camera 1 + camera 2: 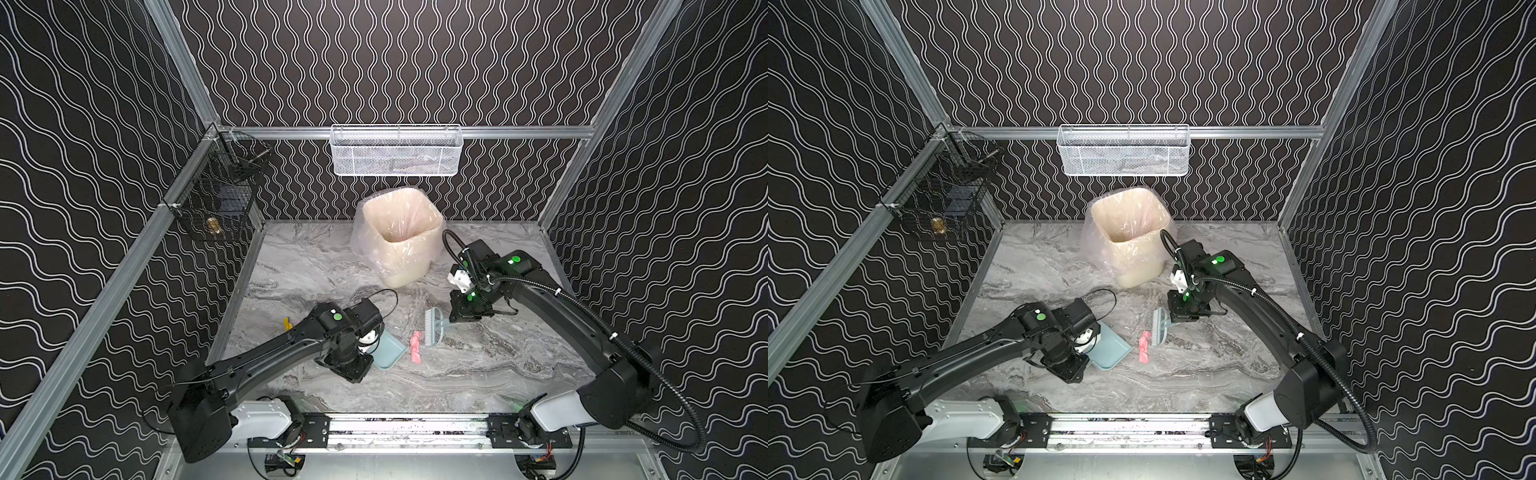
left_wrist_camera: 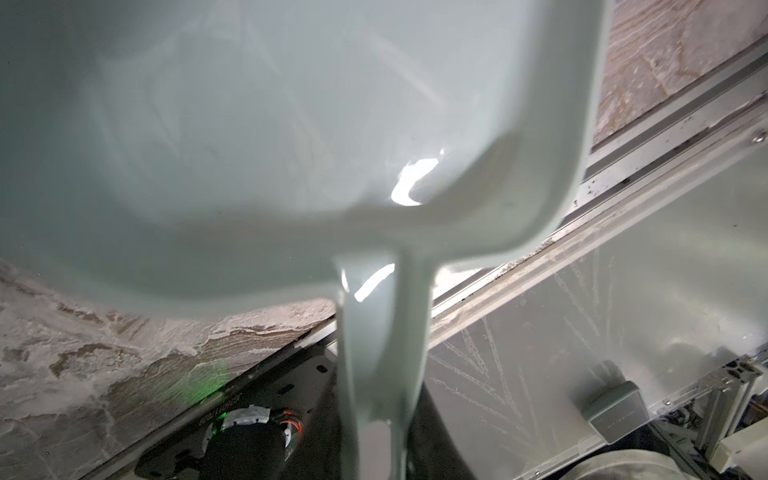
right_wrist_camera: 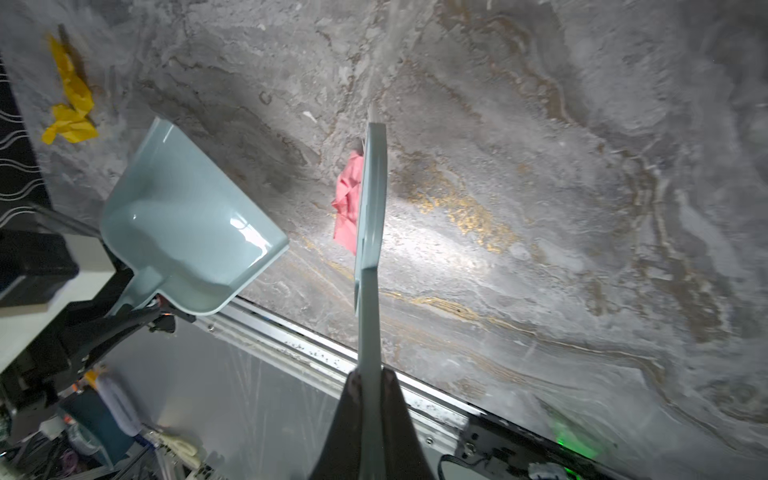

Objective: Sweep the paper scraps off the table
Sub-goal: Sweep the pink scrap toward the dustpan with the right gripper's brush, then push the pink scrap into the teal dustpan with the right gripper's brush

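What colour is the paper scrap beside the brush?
Pink paper scrap, clearest in the right wrist view.

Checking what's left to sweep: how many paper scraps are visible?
2. A pink scrap lies between dustpan and brush; a yellow scrap sits at the left table edge. Arms may hide others.

Left arm [image 1: 266, 357] stretched out low, left gripper [image 1: 365, 355] clamped on the dustpan [image 1: 388, 351] handle. Right arm [image 1: 552, 307] bent over, right gripper [image 3: 370, 386] pinching the brush [image 3: 372, 187] handle.

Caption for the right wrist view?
Right hand holds pale blue brush beside crumpled pink paper scrap, facing pale blue plastic dustpan; crumpled yellow paper scrap beyond.
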Controlling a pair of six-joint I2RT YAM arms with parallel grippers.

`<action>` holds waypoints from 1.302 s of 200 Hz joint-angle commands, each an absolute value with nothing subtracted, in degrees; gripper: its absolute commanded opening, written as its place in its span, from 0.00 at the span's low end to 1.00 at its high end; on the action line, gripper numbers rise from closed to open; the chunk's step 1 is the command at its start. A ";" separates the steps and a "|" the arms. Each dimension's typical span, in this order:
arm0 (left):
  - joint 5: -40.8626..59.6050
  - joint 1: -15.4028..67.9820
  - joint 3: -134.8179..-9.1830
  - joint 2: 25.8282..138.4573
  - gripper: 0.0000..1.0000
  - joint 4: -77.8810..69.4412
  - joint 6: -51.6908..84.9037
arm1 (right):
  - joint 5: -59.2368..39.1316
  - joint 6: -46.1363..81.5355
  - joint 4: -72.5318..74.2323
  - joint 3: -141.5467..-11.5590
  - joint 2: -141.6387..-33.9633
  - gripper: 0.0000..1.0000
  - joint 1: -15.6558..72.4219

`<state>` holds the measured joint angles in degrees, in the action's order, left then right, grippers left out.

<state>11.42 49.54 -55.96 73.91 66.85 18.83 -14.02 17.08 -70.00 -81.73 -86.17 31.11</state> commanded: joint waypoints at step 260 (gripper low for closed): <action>16.86 51.99 -58.09 91.22 0.00 62.64 10.36 | -8.08 12.71 -71.83 -88.41 -98.32 0.00 46.19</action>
